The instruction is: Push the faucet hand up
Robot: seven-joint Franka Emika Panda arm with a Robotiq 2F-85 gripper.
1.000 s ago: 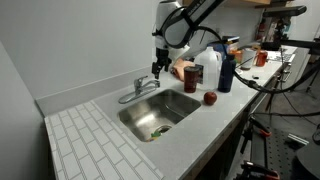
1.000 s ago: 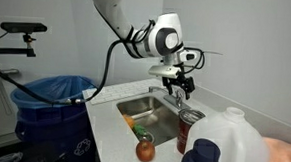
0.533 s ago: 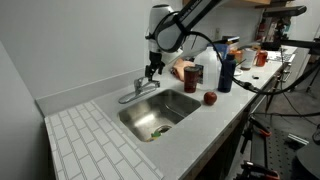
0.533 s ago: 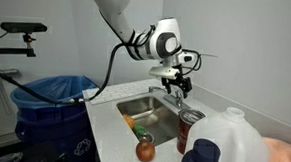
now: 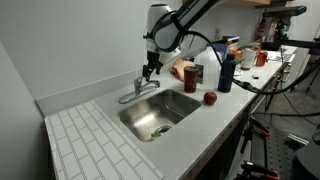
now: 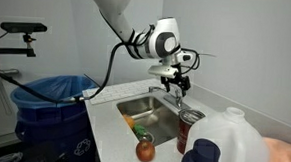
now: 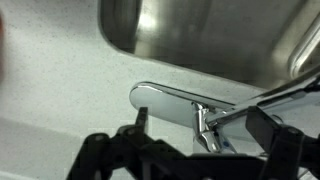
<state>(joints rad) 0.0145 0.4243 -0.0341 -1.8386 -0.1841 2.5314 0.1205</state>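
The small chrome faucet [image 5: 139, 89] stands at the back rim of the sink [image 5: 133, 118]. In the wrist view its long spout [image 7: 262, 98] runs right from the faucet base [image 7: 206, 134], above the short lever handle [image 7: 165, 99]. My gripper [image 5: 150, 70] hangs just above and right of the faucet. It is open, and its dark fingers [image 7: 128, 137] stand on either side of the base with nothing held. In an exterior view the faucet shows below the gripper [image 6: 175, 86].
A red apple [image 5: 210, 98], a dark red tumbler [image 5: 193, 76], a white jug [image 5: 210, 67] and a blue bottle [image 5: 226, 70] stand on the counter right of the sink. Something green [image 5: 157, 130] lies in the basin. A blue bin [image 6: 49, 101] stands beside the counter.
My gripper has moved left and slightly down toward the faucet, mostly in the first half second. Nothing else has moved.
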